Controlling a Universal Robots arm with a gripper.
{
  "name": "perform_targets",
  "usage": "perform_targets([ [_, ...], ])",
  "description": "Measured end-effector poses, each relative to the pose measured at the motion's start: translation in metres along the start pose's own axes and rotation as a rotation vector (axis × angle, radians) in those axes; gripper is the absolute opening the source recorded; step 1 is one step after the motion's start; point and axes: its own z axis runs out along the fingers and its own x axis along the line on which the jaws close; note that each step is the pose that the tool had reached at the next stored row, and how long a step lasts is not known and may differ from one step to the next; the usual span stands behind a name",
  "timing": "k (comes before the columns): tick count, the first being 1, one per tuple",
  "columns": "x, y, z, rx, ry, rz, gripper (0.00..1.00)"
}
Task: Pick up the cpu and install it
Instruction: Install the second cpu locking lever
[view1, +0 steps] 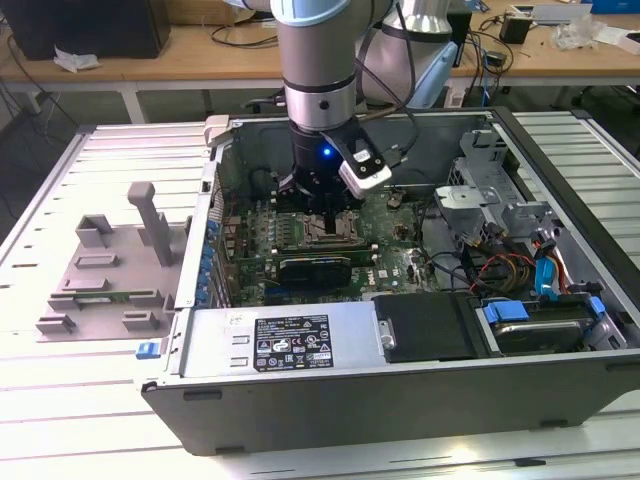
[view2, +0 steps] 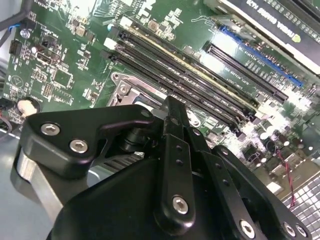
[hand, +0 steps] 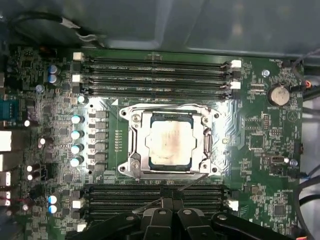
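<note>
The cpu (hand: 170, 142), a pale silver square with a smudged top, lies flat in the motherboard socket (hand: 169, 145), framed by the socket's metal bracket. My gripper (hand: 172, 200) hangs above the board beside the socket, over the memory slots (hand: 155, 192), its black fingers drawn together with nothing between them. In the exterior view the gripper (view1: 325, 213) reaches down into the open computer case (view1: 400, 400), just over the socket (view1: 328, 232). The second wrist view shows the black fingers (view2: 173, 117) above a corner of the socket bracket (view2: 129, 86).
A grey plastic fixture (view1: 110, 270) with upright posts stands on the slatted table at the exterior view's left. Inside the case are a black card (view1: 315, 268), a power supply (view1: 290, 340), a drive cage (view1: 500, 190) and loose cables (view1: 500, 265). Memory slots (hand: 155, 75) flank the socket.
</note>
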Motion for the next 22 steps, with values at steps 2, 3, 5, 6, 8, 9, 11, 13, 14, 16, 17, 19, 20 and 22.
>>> perform_targets([
  [2,0.0,0.0,0.0002,-0.0015,-0.0002,-0.021,0.11],
  [3,0.0,0.0,0.0003,-0.0024,-0.0003,-0.032,0.11],
  [5,0.0,0.0,0.0003,-0.0024,-0.0004,-0.032,0.11],
  [6,0.0,0.0,0.0003,-0.0026,0.0,-0.032,0.11],
  [8,-0.0001,-0.0001,0.0008,-0.0056,0.0156,-0.033,0.11],
  [9,-0.0001,-0.0001,0.001,-0.0117,0.0329,-0.032,0.11],
  [11,-0.0002,0.0,0.0014,-0.0209,0.05,-0.032,0.11],
  [13,-0.0002,0.0,0.0014,-0.0218,0.0502,-0.032,0.11],
  [14,-0.0002,0.0,0.0014,-0.022,0.0502,-0.032,0.11],
  [16,0.0003,-0.0001,0.0017,-0.0223,0.0502,-0.036,0.11],
  [17,0.0013,0.0,0.0021,-0.0225,0.0503,-0.044,0.11],
  [19,0.0023,0.0,0.0025,-0.0232,0.0502,-0.056,0.11],
  [20,0.0036,-0.0002,0.0028,-0.0241,0.0501,-0.072,0.11],
  [22,0.0048,-0.0014,0.0028,-0.0248,0.0502,-0.088,0.11],
])
